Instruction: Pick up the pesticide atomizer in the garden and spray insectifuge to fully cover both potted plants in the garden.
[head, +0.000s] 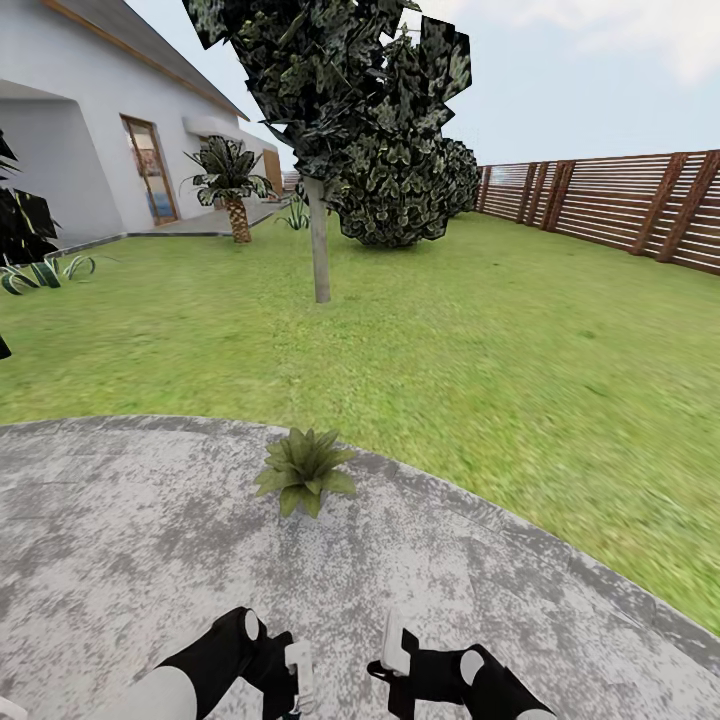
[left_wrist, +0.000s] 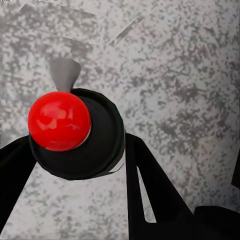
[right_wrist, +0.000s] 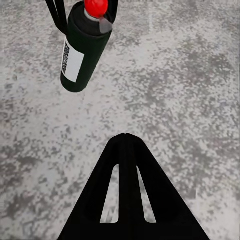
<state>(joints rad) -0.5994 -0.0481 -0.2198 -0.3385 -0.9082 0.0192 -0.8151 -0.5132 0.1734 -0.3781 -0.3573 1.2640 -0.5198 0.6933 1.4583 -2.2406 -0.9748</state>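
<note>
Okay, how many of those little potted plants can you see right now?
1. The potted plant sits at the far edge of the gravel patio, ahead of both grippers. A second one may be outside the picture.

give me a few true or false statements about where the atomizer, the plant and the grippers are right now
1. The pesticide atomizer is held between the left gripper fingers. True.
2. A potted plant stands on the lawn by the fence. False: it stands on the gravel patio, near its edge.
3. The right gripper is shut and holds nothing. True.
4. The atomizer lies flat on the gravel. False: it hangs above the gravel in the left gripper.
5. The wooden fence runs along the right of the head view. True.
</note>
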